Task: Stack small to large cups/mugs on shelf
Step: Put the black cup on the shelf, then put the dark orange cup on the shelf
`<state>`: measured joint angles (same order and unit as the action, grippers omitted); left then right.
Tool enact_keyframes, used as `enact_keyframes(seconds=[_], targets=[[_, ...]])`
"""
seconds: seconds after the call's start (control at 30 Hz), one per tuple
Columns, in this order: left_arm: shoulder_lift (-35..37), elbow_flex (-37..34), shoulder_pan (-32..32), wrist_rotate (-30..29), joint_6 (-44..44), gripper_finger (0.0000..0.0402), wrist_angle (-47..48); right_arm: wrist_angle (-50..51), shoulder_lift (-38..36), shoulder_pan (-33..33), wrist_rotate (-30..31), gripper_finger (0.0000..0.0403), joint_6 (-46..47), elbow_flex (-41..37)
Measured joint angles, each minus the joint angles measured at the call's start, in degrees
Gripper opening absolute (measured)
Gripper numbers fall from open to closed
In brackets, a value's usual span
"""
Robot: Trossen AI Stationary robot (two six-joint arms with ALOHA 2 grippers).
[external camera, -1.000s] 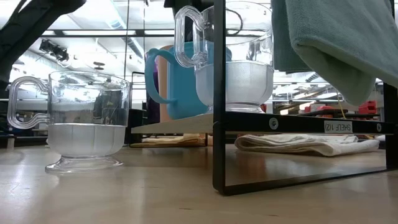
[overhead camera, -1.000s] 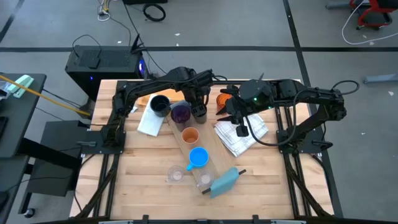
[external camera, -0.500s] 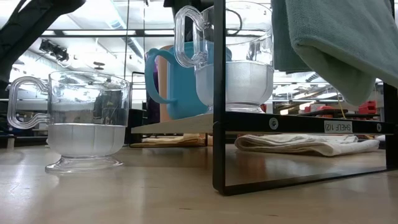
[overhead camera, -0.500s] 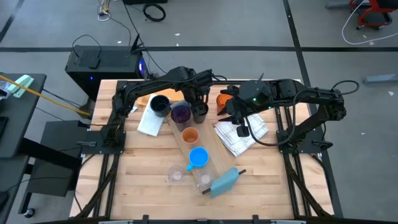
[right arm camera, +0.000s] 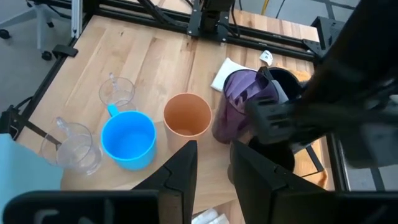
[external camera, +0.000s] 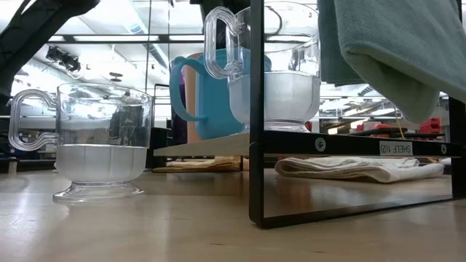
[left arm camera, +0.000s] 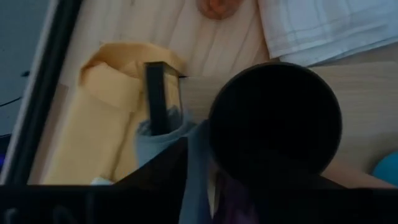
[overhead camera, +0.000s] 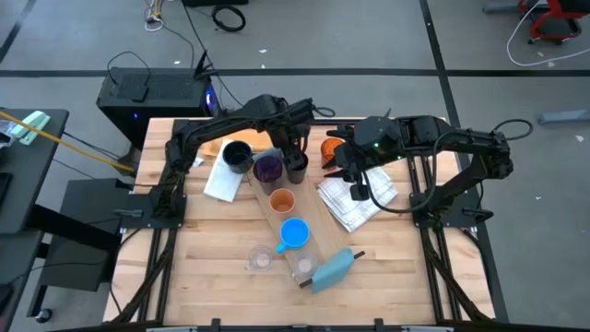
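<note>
Wooden table (overhead camera: 203,267) crowded. Black cup (overhead camera: 296,169) set at far end of shelf (overhead camera: 316,242), beside purple tumbler (overhead camera: 267,167), directly under left gripper (overhead camera: 295,159); its finger spread not discernible. Right gripper (overhead camera: 343,169), fingers narrowly parted, empty, parked beside.

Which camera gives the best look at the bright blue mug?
The right wrist view: the blue mug shows whole, with its open mouth and handle. The high view shows it small; the low view shows only its side behind a clear cup; the left wrist view barely catches it.
</note>
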<state>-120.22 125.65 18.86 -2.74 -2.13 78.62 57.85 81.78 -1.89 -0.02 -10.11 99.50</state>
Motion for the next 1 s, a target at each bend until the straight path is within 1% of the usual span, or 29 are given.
enact_keyframes(seconds=[0.13, 0.23, 0.33, 0.47, 0.6, 0.7, 0.8, 0.9, 1.0], targets=[[0.0, 4.7, 0.2, -0.2, 0.0, 0.0182, 1.2, 0.0, 0.0, 0.0, 0.0, 0.0103, 0.1, -1.1], [0.1, 9.5, 0.1, -0.2, -0.2, 0.0188, 2.1, 0.1, 0.0, 0.0, 0.0, 0.0103, 0.4, -2.5], [2.8, 7.9, -0.3, 0.0, -1.4, 0.0189, 1.3, 0.4, 0.0, 0.0, 0.0, 0.0103, 1.1, -3.2], [6.8, 7.9, -1.9, -0.1, -2.0, 0.0184, 0.7, 0.3, -0.1, 0.1, 0.0, 0.0103, 1.6, -3.2], [11.6, 7.9, -4.2, -0.1, -3.7, 0.0175, -5.8, 0.5, -0.2, 2.2, 0.0, 0.0103, 2.5, -3.2], [15.8, 7.9, -6.1, 0.0, -5.1, 0.0172, -12.3, 0.9, -0.2, 6.0, -2.4, 0.0103, 2.3, -3.2], [19.5, 7.9, -7.8, -0.1, -6.3, 0.0175, -17.4, 1.0, -0.2, 10.9, -7.7, 0.0103, 0.8, -3.2], [22.5, 7.9, -9.6, -0.5, -7.1, 0.0176, -20.2, 2.3, 0.1, 15.7, -12.5, 0.0103, -2.6, -3.2], [24.9, 7.9, -11.5, -1.9, -7.5, 0.0172, -21.2, 5.0, 1.3, 20.1, -15.9, 0.0103, -6.5, -3.2]])
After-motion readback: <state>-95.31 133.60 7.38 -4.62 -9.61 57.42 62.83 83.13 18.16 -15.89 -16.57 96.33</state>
